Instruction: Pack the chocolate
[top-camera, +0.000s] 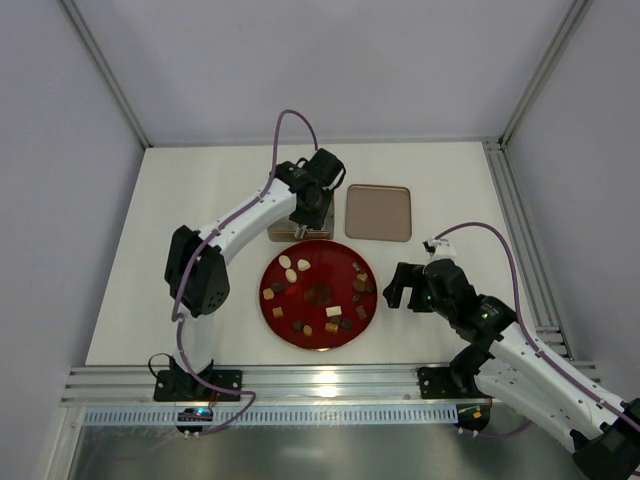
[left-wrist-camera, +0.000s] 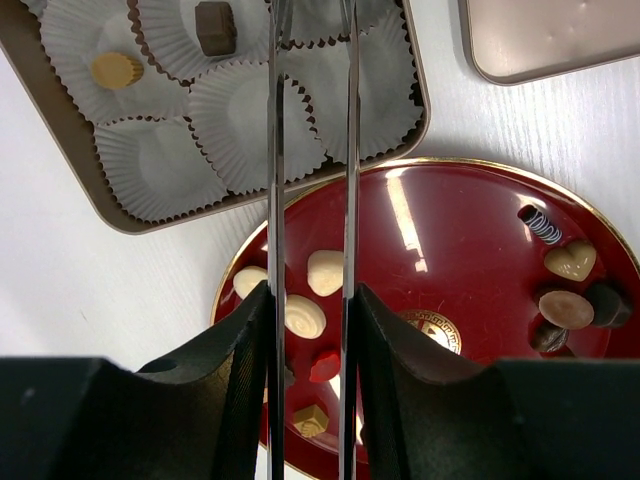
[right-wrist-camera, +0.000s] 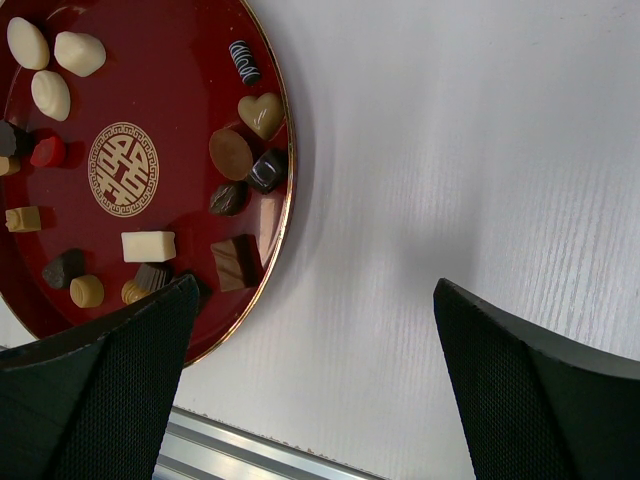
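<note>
While the tips of your left claw (left-wrist-camera: 312, 20) run off-frame above the tin (left-wrist-camera: 424, 100), you cannot tell its grip | right claw (right-wrist-camera: 315, 290) gapes wide, empty | chocolate (right-wrist-camera: 148, 245) on red plate (right-wrist-camera: 170, 60).

- The plate (top-camera: 330, 262) sits on the tabletop (top-camera: 150, 220), between the two arms.
- The chocolates (top-camera: 334, 311) lie scattered on the plate.
- The tray (left-wrist-camera: 62, 135) lies just behind the plate's left part and holds paper cups (left-wrist-camera: 240, 115); two of the cups hold one piece each.
- The lid (top-camera: 378, 212) lies just right of the tray, apart from it.
- The left tool (top-camera: 303, 225) hangs over the tray's edge nearest the plate.
- The right tool (top-camera: 393, 288) is right of the plate, over the tabletop.
</note>
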